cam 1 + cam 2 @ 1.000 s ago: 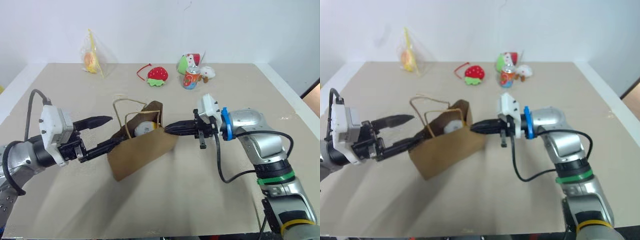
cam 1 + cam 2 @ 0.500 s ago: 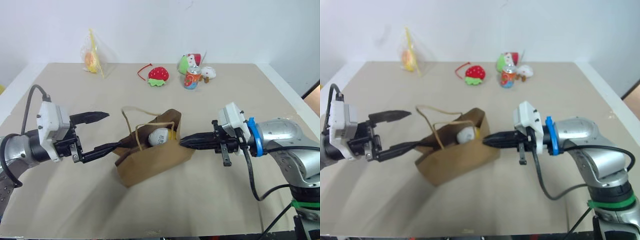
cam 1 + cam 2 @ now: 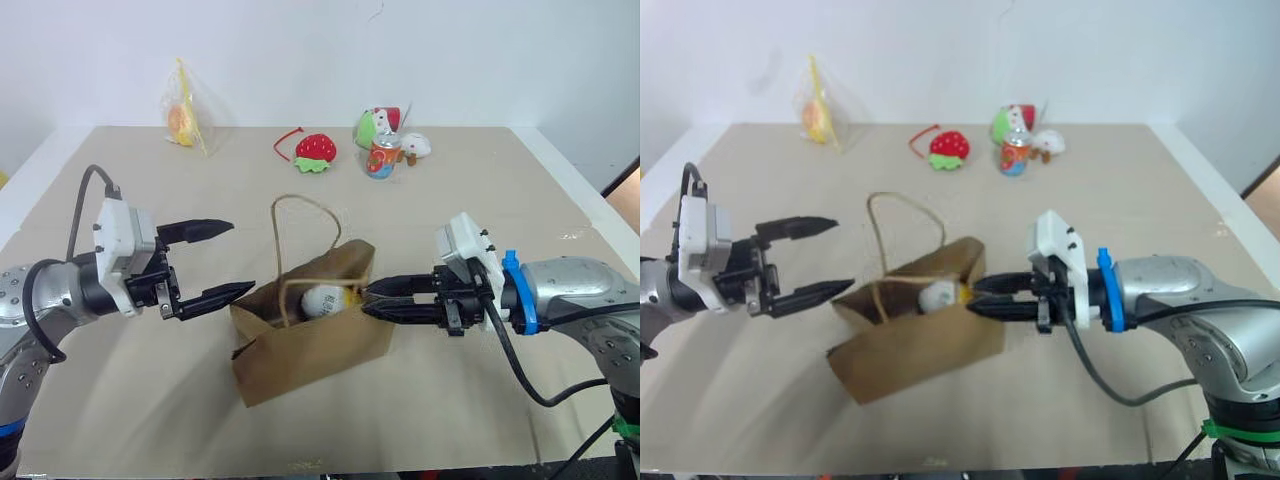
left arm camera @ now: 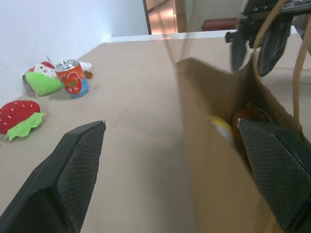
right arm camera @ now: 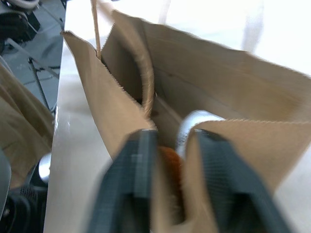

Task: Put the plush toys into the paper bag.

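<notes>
Right gripper has just parted its jaws at the paper bag rim, letting go. Left gripper, wide apart beside the bag, holds nothing. Both plush toys lie inside, so the task looks done.

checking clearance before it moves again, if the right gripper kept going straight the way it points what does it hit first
The paper bag. The right gripper points at the bag's open rim, with fingers parted at its edge, so it would probably press into the paper wall first, then the white and yellow plush toy just inside, though depth is unclear.
</notes>
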Motion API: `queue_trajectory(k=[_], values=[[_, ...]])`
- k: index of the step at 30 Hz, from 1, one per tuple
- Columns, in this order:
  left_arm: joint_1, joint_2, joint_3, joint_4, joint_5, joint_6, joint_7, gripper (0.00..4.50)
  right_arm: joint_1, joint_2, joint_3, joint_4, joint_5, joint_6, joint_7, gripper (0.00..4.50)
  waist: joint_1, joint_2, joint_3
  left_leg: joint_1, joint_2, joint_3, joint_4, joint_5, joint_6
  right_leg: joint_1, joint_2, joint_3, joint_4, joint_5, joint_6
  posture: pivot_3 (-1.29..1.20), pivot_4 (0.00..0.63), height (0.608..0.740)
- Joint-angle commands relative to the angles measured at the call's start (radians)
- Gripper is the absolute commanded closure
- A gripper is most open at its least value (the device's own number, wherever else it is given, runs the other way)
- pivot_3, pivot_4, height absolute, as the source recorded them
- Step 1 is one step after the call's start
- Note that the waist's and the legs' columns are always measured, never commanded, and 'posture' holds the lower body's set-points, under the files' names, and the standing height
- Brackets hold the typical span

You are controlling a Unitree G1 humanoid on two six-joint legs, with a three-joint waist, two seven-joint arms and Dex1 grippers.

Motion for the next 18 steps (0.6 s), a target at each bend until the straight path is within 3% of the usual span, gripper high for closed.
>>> queue_trajectory(k=[1,3,4,8,13,18], values=[[-0.002,0.004,0.015,-0.011,0.006,-0.018,-0.010,0.00,-0.053,-0.051,-0.054,0.057,0.004,-0.040,0.070,1.20,0.000,0.000,0.000,0.000,0.000,0.000,0.000,0.000,0.000,0.000,0.000,0.000,0.000,0.000,0.000,0.00,0.150,0.740],[0.003,0.004,0.018,-0.014,0.005,-0.016,-0.010,0.00,-0.097,-0.075,-0.067,0.123,0.021,-0.034,0.104,0.21,0.000,0.000,0.000,0.000,0.000,0.000,0.000,0.000,0.000,0.000,0.000,0.000,0.000,0.000,0.000,0.00,0.150,0.740],[0.005,0.003,0.020,-0.015,0.005,-0.016,-0.009,0.00,-0.121,-0.082,-0.070,0.156,0.033,-0.024,0.115,0.04,0.000,0.000,0.000,0.000,0.000,0.000,0.000,0.000,0.000,0.000,0.000,0.000,0.000,0.000,0.000,0.00,0.150,0.740],[0.024,-0.001,0.022,-0.027,0.010,-0.022,-0.010,0.00,-0.206,-0.072,-0.051,0.286,-0.005,-0.060,0.155,0.04,-0.001,0.000,0.000,0.000,0.000,0.000,0.000,0.000,0.000,0.000,0.000,0.000,0.000,0.000,0.000,0.00,0.150,0.740],[0.039,-0.005,0.021,-0.048,0.010,-0.026,-0.003,0.00,-0.239,-0.029,0.088,0.444,-0.240,-0.348,0.277,0.04,0.000,0.000,0.000,0.000,0.000,0.000,0.000,0.000,0.000,0.000,0.001,-0.001,0.000,0.000,0.000,0.00,0.150,0.740],[0.047,-0.007,0.019,-0.066,0.008,-0.027,0.006,0.00,-0.289,0.049,0.193,0.582,-0.373,-0.541,0.392,0.04,-0.001,0.000,0.000,0.000,0.000,0.000,0.000,0.000,0.000,-0.001,0.001,0.000,0.000,0.000,0.000,0.00,0.150,0.740]])
